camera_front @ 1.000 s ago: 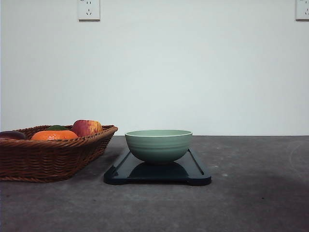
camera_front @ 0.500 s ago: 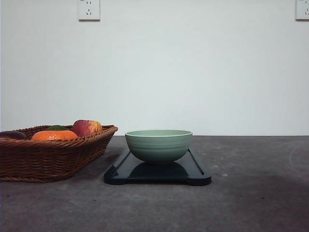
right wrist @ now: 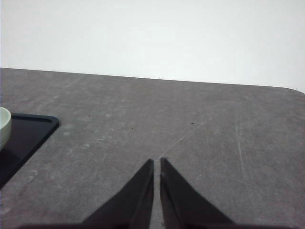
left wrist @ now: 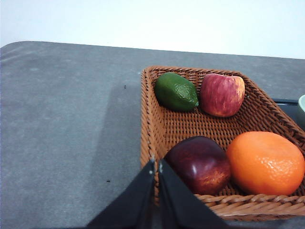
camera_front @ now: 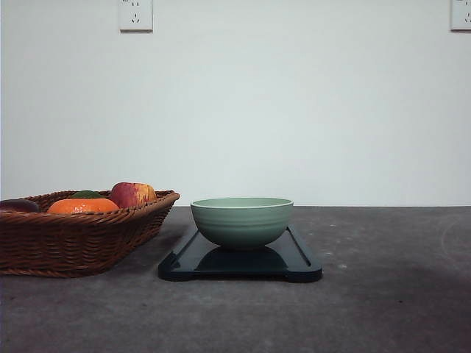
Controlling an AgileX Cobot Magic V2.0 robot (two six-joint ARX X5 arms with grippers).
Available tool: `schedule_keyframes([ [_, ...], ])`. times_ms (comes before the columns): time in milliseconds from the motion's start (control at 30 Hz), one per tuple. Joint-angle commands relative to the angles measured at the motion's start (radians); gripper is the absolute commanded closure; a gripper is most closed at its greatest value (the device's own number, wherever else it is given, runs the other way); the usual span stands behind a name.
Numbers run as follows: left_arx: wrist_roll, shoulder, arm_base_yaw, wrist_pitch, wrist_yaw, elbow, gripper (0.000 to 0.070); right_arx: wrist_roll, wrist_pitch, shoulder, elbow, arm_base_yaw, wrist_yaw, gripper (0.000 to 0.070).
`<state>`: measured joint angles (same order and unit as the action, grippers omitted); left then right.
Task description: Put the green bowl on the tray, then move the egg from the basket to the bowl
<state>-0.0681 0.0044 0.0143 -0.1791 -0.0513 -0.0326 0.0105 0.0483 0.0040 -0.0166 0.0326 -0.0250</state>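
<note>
Bowl: green bowl (camera_front: 241,220) sits upright on tray (camera_front: 302,266) – step 1 looks done.
Egg: can't tell where it is; basket (left wrist: 151,119) holds an apple (left wrist: 222,94), orange fruit (left wrist: 265,162), dark fruit (left wrist: 199,164), green fruit (left wrist: 176,91); bowl's inside hidden.
L arm: left gripper (left wrist: 156,167) nearer – tips pressed together, empty, over basket's near rim.
R arm: right gripper (right wrist: 157,164) closed, empty, over bare table beside tray.

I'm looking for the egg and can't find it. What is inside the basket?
The basket holds four fruits: a green avocado-like fruit, a red apple, a dark red fruit and an orange. No egg is visible; one could lie hidden behind the fruit.
</note>
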Motion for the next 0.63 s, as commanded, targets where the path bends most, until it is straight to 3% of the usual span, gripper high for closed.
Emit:
schedule_keyframes([
  [0, -0.001, -0.001, 0.000, -0.007, 0.000, 0.019, 0.0700, -0.010, -0.010, 0.000, 0.005, 0.001, 0.000, 0.0682],
  [600, -0.001, -0.001, 0.000, -0.007, -0.001, 0.019, 0.0700, -0.010, -0.010, 0.000, 0.005, 0.001, 0.000, 0.0682],
])
